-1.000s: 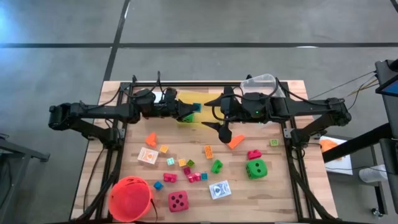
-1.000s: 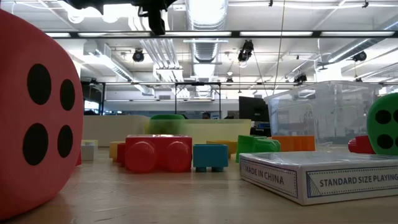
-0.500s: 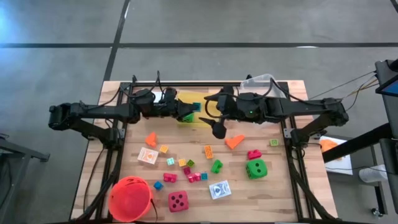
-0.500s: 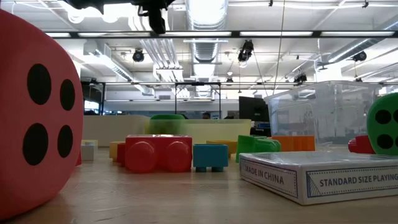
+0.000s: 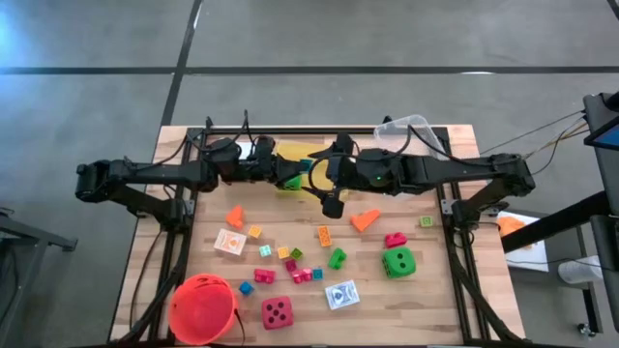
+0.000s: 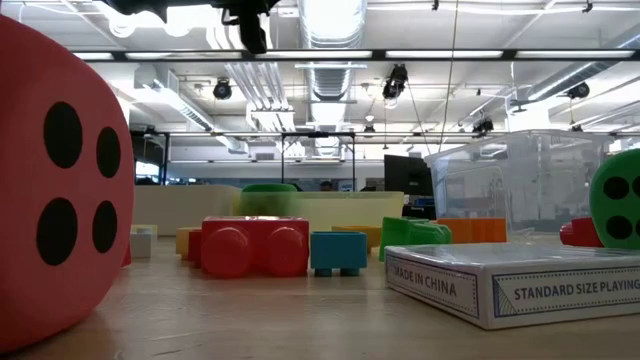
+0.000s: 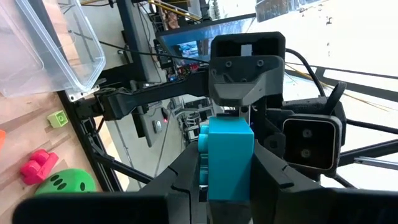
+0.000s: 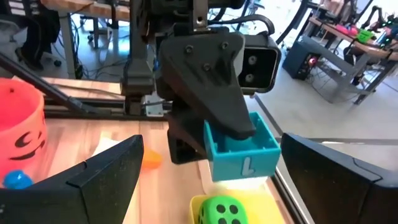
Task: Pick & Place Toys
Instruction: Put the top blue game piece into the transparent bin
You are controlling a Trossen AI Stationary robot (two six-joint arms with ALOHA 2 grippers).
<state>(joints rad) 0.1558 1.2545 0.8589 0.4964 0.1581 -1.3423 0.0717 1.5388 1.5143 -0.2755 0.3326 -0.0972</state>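
Note:
My left gripper (image 5: pixel 294 175) is shut on a small teal block (image 5: pixel 306 166), held in the air over the yellow bin (image 5: pixel 298 153) at the table's far middle. A green die (image 8: pixel 221 211) lies in that bin. My right gripper (image 5: pixel 325 189) is open and faces the left gripper from the right. Its two fingers (image 8: pixel 106 180) stand wide apart on either side of the block (image 8: pixel 239 152) and touch nothing. An orange wedge (image 5: pixel 365 219), small bright blocks (image 5: pixel 302 274) and white cards (image 5: pixel 230 242) lie on the table. My left gripper pinches the teal block's two opposite sides (image 7: pixel 227 158) between its two fingers. The fingers come about level from the table's left. The block is lifted clear above the yellow bin, and its free end sticks out past the fingertips toward the right gripper.
A clear bin (image 5: pixel 411 130) stands at the far right. A second green die (image 5: pixel 397 262), a pink-red die (image 5: pixel 277 311) and an orange-red bucket (image 5: pixel 203 307) are in the near half. In the low view a playing-card box (image 6: pixel 530 285) lies near the camera.
My right gripper has moved slightly toward the table's left and a little down, closer to the left gripper and the teal block, and has turned to face it. The left gripper and the block have kept still.

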